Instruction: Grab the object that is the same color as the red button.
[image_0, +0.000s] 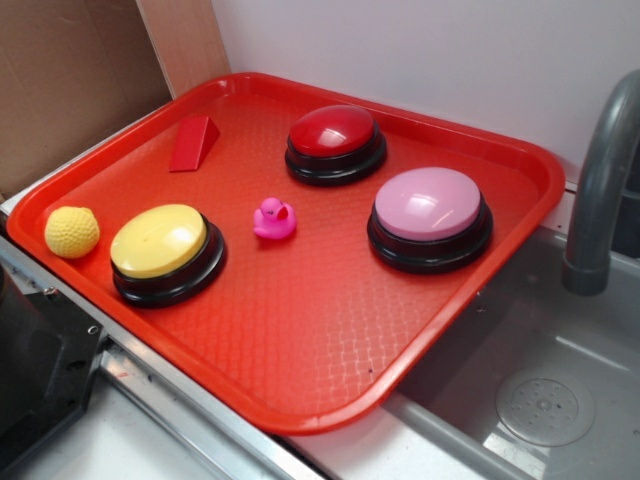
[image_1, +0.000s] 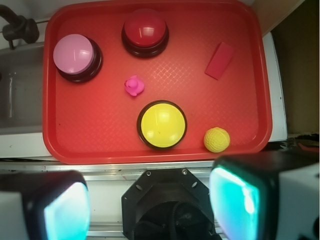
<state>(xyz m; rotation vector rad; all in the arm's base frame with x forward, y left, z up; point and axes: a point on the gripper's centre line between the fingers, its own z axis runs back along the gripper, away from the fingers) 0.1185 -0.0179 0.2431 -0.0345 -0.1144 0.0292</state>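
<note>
The small red wedge block (image_0: 193, 144) lies near the tray's far left; in the wrist view it (image_1: 220, 60) is at the upper right. The red button (image_0: 334, 142), a dark-red dome on a black base, stands at the tray's back; it also shows in the wrist view (image_1: 145, 32). My gripper (image_1: 150, 207) is open and empty, high above the robot's black base, short of the tray's near edge. Its two fingers (image_1: 235, 197) frame the bottom of the wrist view. The gripper does not show in the exterior view.
A red tray (image_0: 300, 350) holds a yellow button (image_0: 166, 251), a pink button (image_0: 429, 216), a pink toy duck (image_0: 274, 219) and a yellow dimpled ball (image_0: 72, 231). A grey sink (image_0: 540, 390) with a faucet (image_0: 600, 190) lies right of the tray. Cardboard (image_0: 70, 80) stands behind left.
</note>
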